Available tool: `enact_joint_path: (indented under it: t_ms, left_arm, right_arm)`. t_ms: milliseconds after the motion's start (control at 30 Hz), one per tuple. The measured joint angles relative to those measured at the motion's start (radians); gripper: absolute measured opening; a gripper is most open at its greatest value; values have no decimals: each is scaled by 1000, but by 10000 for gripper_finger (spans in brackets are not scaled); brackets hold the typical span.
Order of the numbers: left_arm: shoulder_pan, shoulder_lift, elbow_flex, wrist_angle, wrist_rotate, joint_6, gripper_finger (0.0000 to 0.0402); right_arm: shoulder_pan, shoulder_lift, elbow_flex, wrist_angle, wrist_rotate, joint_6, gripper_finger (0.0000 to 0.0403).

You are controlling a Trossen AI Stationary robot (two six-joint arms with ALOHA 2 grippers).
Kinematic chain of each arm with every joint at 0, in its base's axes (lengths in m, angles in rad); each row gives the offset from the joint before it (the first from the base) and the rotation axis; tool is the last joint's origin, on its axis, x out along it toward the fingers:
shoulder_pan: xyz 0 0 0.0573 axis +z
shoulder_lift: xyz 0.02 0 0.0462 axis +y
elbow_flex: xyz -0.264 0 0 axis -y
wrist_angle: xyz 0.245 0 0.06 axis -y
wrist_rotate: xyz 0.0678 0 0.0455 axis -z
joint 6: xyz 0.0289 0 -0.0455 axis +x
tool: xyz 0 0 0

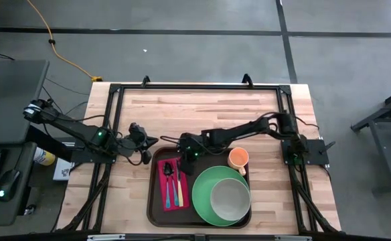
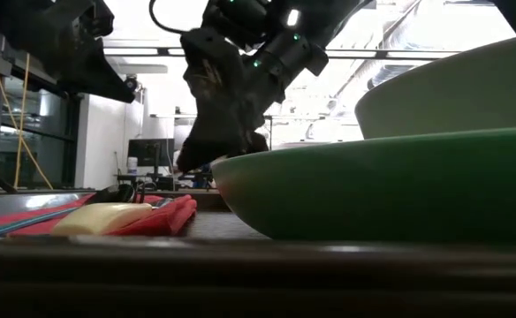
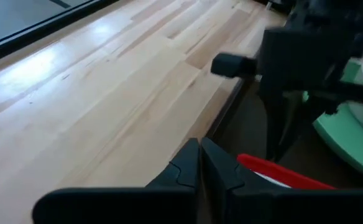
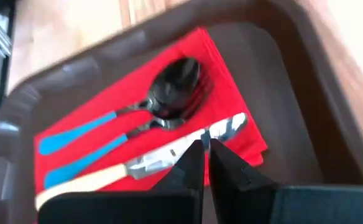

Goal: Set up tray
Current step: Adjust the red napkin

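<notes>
The dark brown tray (image 1: 157,204) lies at the table's near middle. On its left part a red napkin (image 4: 231,146) carries a spoon and a fork with blue handles (image 4: 76,134) and a knife with a cream handle (image 4: 76,183). To the right on the tray stand a green plate (image 1: 202,201) holding a pale bowl (image 1: 230,197), with an orange cup (image 1: 238,158) behind them. My right gripper (image 4: 206,155) is shut and hovers just above the knife's blade; the low view shows it (image 2: 192,163) clear of the napkin (image 2: 156,216). My left gripper (image 3: 200,162) is shut, over bare wood beside the tray's far left corner.
The tray's rim (image 3: 228,121) runs close past my left gripper, with my right arm (image 3: 306,62) just beyond it. Bare wood (image 1: 202,110) lies far of the tray. A black frame (image 1: 195,87) edges the table. A monitor and keyboard stand off the left edge.
</notes>
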Motion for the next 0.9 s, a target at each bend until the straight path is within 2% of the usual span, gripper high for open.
enact_joint_path:
  t_ms: [233, 533, 900]
  left_arm:
    - [0, 0, 0, 11, 4, -7, 33]
    - [0, -1, 0, 21, 6, -7, 39]
    - [0, -1, 0, 28, 12, -8, 38]
  right_arm:
    - [-5, 20, 0, 34, 1, -13, 0]
    - [-6, 47, -2, 43, 9, -16, 0]
    - [-6, 68, 0, -35, 21, 3, 0]
